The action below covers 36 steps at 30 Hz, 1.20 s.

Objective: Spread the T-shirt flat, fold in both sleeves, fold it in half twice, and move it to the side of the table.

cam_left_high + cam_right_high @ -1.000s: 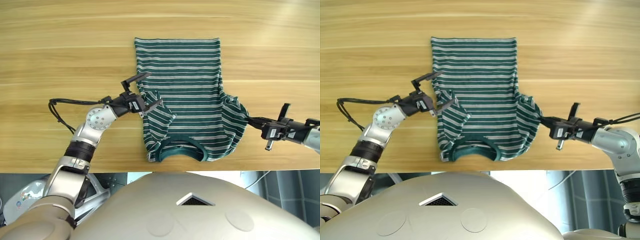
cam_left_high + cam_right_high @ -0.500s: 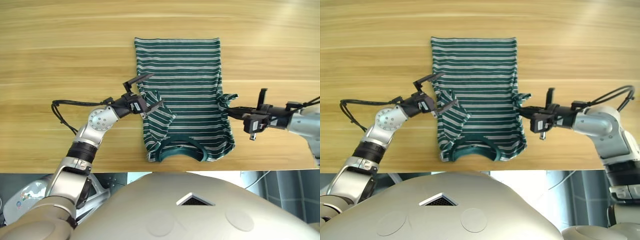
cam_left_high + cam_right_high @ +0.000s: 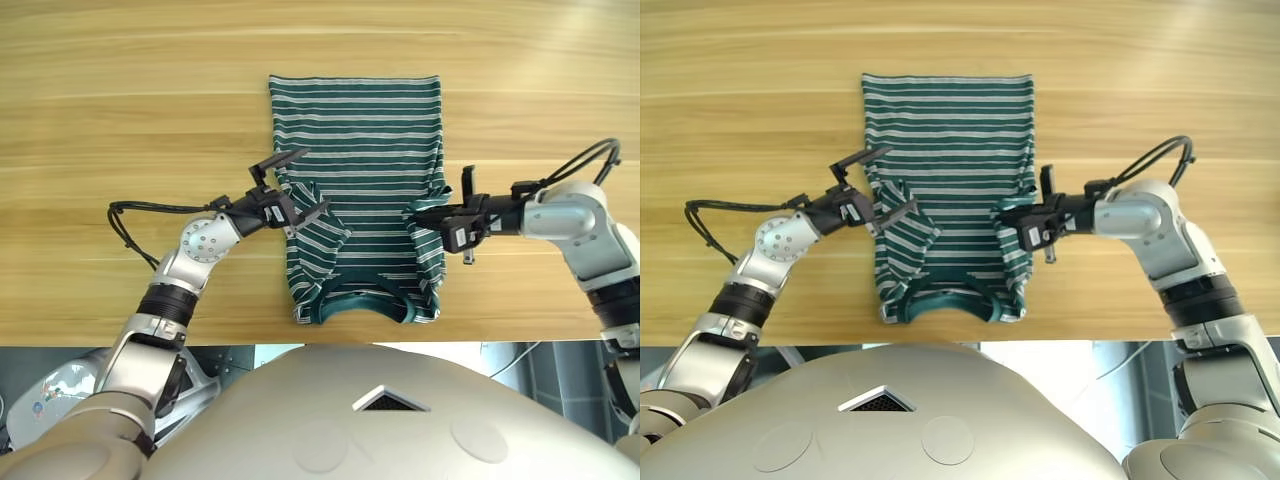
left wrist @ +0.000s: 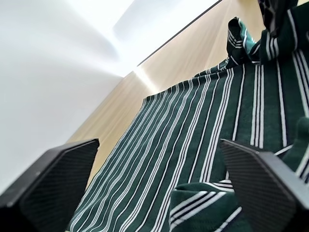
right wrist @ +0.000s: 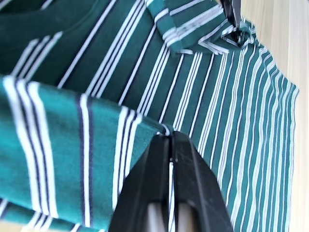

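A green T-shirt with white stripes (image 3: 360,140) lies on the wooden table (image 3: 120,100), its collar (image 3: 362,303) toward the front edge. Its left sleeve (image 3: 318,232) is folded in over the body. My left gripper (image 3: 312,178) stands open at the shirt's left edge beside that sleeve, with nothing between its fingers (image 4: 53,179). My right gripper (image 3: 413,212) is shut on the right sleeve (image 5: 58,145) and holds it over the right part of the shirt's body, the cloth pinched at the fingertips (image 5: 169,140).
Bare wood stretches to the left and right of the shirt and behind its hem. The table's front edge (image 3: 200,345) runs just below the collar. A black cable (image 3: 130,215) loops beside my left forearm.
My right gripper has travelled left from off the shirt's right side, carrying the right sleeve in over the body. The left gripper has barely shifted and stays open.
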### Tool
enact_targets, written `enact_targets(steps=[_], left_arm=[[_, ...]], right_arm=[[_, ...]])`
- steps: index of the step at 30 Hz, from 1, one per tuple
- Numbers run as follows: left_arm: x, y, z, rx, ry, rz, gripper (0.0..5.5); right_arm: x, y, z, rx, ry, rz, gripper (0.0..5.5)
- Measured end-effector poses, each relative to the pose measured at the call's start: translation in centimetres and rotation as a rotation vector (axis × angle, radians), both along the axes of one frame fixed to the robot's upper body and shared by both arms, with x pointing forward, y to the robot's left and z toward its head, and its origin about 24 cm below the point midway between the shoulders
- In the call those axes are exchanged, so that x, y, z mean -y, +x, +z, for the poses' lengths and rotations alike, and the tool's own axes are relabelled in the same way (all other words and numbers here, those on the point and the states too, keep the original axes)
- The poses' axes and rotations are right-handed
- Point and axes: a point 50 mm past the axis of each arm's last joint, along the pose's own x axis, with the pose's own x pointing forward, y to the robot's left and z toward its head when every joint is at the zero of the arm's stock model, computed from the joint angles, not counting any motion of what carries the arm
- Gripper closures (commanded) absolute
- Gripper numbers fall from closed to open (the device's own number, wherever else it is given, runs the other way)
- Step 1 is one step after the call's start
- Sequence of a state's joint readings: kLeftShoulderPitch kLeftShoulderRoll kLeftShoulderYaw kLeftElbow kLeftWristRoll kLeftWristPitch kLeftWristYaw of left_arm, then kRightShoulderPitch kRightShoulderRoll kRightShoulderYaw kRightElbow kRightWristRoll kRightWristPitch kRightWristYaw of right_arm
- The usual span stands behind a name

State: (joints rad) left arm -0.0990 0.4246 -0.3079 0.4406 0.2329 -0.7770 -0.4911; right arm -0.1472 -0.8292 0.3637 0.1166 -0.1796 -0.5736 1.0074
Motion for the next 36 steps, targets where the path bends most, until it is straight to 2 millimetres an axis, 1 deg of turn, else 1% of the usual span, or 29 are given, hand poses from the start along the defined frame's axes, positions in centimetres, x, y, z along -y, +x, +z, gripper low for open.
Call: enact_targets(steps=[2, 6, 8, 15, 16, 18, 20, 25, 27, 28, 30, 32, 33, 34, 36], left_arm=[[0.0, 0.0, 0.0, 0.000, 0.001, 0.000, 0.84], [0.0, 0.1, 0.0, 0.001, 0.001, 0.000, 0.84], [0.0, 0.2, 0.1, 0.005, 0.002, -0.001, 0.84], [-0.1, 0.2, 0.2, 0.006, 0.006, -0.001, 0.84], [-0.1, 0.2, 0.2, 0.006, 0.007, -0.001, 0.84], [-0.1, 0.2, 0.2, 0.006, 0.007, -0.001, 0.84], [-0.1, 0.2, 0.2, 0.006, 0.007, -0.001, 0.84], [-0.2, 0.2, 0.1, -0.001, 0.008, -0.006, 0.84], [-0.2, 0.2, 0.1, -0.009, -0.002, -0.009, 0.84], [-0.1, 0.1, 0.1, -0.017, -0.003, -0.019, 0.84], [0.1, -0.1, 0.0, -0.037, -0.010, -0.045, 0.50], [0.3, -0.5, 0.2, -0.063, -0.043, -0.080, 0.25], [0.3, -0.8, 0.3, -0.081, -0.060, -0.101, 0.11], [0.3, -1.0, 0.5, -0.091, -0.076, -0.119, 0.10], [0.0, -1.4, 1.6, -0.104, -0.149, -0.148, 0.10]], right_arm=[[-0.2, 0.6, -0.1, 0.008, 0.004, -0.011, 5.47], [-0.8, 1.0, -0.8, 0.001, -0.007, -0.006, 5.47], [-1.2, 0.9, -1.2, -0.004, -0.010, 0.004, 5.47], [-1.5, 0.1, -2.2, -0.059, -0.048, 0.042, 5.47], [-1.5, -0.2, -2.4, -0.077, -0.054, 0.050, 5.24], [-1.5, -0.4, -2.6, -0.091, -0.051, 0.049, 4.97], [-1.5, -0.4, -2.4, -0.096, -0.034, 0.037, 4.51], [-1.7, -0.1, -2.2, -0.083, -0.002, 0.015, 3.61], [-2.0, 0.0, -2.2, -0.075, 0.023, 0.005, 3.14], [-2.4, 0.0, -2.2, -0.072, 0.041, 0.003, 3.00], [-2.4, 0.1, -2.3, -0.068, 0.050, -0.008, 2.62], [-2.5, 0.2, -2.2, -0.066, 0.069, -0.017, 2.35], [-2.7, 0.3, -2.0, -0.067, 0.105, -0.025, 2.15], [-2.9, 0.3, -1.8, -0.063, 0.132, -0.027, 1.96], [-2.7, 0.5, -0.4, -0.042, 0.221, -0.048, 1.65]])
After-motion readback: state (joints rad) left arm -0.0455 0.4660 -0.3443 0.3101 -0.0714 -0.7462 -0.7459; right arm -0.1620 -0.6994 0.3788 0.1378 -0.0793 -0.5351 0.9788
